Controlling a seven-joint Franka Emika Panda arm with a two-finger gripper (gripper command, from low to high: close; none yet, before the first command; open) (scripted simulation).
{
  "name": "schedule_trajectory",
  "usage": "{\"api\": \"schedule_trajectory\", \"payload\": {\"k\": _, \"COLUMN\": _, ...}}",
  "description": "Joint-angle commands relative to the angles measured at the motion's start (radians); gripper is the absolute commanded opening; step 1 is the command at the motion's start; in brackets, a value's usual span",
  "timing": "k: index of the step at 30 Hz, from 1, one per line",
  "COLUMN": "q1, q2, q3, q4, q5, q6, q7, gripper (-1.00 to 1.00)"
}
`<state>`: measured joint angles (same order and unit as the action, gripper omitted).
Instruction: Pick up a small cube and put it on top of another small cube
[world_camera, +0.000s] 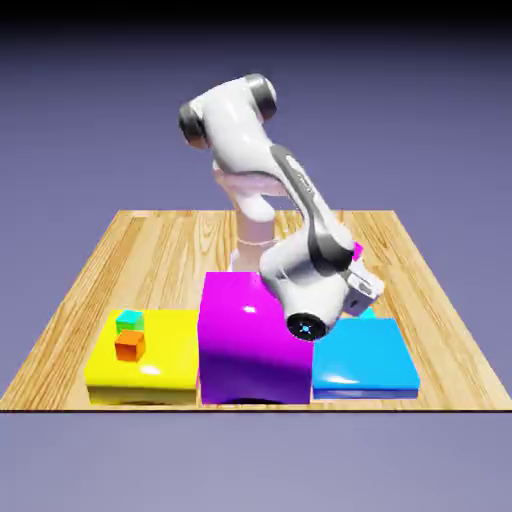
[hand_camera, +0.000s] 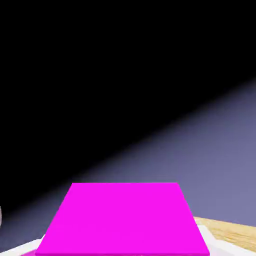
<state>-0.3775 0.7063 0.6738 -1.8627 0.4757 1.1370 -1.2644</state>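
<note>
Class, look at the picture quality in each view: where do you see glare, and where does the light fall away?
Exterior view: white glare spots on the purple block, the yellow slab and the blue slab; top edge fades to black. Hand view: magenta cube flatly bright, no glare; blackness fills the upper left.

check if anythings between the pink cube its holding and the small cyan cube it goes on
no block shows between the pink cube and the small cyan cube; in the exterior view only the tilted end effector itself appears between them
</note>
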Motion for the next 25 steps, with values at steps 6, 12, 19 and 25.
{"api": "schedule_trajectory", "payload": {"k": 6, "q1": 0.180, "q2": 0.115, "q3": -0.027, "q4": 0.029, "q5": -0.168, "q6": 0.115, "q7": -0.261, "gripper": -1.00}}
{"api": "schedule_trajectory", "payload": {"k": 12, "q1": 0.281, "q2": 0.201, "q3": -0.048, "q4": 0.058, "q5": -0.293, "q6": 0.217, "q7": -0.515, "gripper": -1.00}}
{"api": "schedule_trajectory", "payload": {"k": 19, "q1": 0.281, "q2": 0.189, "q3": -0.047, "q4": -0.098, "q5": -0.290, "q6": 0.360, "q7": -0.543, "gripper": 1.00}}
{"api": "schedule_trajectory", "payload": {"k": 25, "q1": 0.281, "q2": 0.201, "q3": -0.048, "q4": 0.058, "q5": -0.293, "q6": 0.217, "q7": -0.515, "gripper": 1.00}}
